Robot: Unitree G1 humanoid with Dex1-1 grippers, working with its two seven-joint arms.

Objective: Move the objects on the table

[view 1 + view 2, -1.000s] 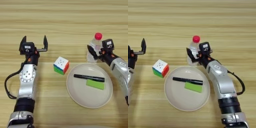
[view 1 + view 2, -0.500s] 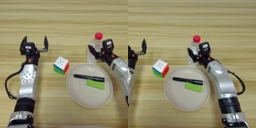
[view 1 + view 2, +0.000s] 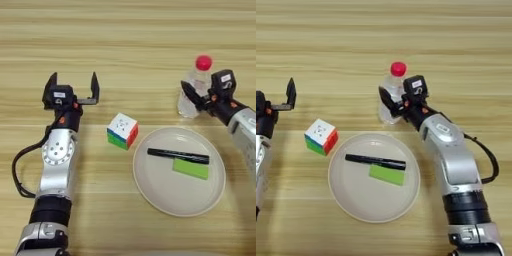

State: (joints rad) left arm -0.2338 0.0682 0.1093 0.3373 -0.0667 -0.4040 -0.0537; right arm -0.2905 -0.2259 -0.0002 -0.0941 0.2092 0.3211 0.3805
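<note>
Beside the bottle (image 3: 392,93), right gripper (image 3: 392,102), fingers around it.

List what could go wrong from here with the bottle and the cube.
1. The right gripper is at the upright bottle; tall, narrow and clear, it might tip or slip if gripped off-centre.
2. The bottle is held up off the table close to the plate, so a low move toward it could catch the rim.
3. The left gripper is open and apart from the cube; a sideways reach might nudge the cube.
</note>
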